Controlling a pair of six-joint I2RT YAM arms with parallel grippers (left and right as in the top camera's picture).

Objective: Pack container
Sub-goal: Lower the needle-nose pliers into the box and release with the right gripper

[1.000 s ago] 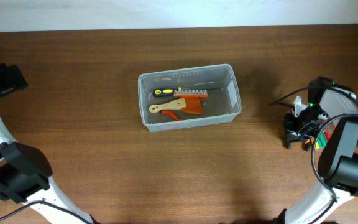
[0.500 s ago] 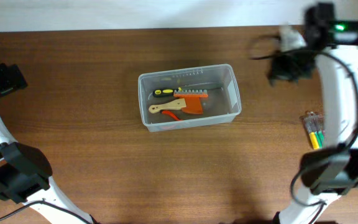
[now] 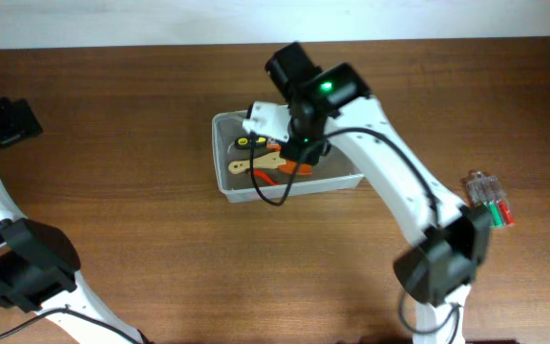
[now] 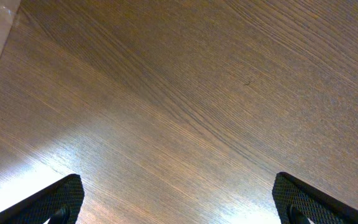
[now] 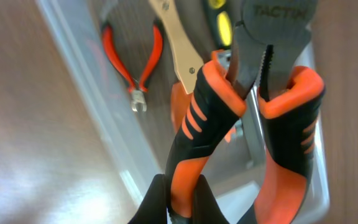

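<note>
One clear rectangular plastic container (image 3: 246,192), centre of the wooden table (image 3: 113,239): judged light, thin-walled, slippery; grasp its rim; right gripper (image 5: 180,196) above it pinches one handle of orange-and-black pliers (image 5: 207,118); left gripper (image 4: 179,202), at 9 o'clock, spread.

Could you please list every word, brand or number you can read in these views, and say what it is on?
"TACTIX": on the grey head of the orange-and-black pliers, gripped by the right gripper over the container; the last letter is unclear.
Clear bit case on the table: any print is too small to read.
No other text is legible.
</note>
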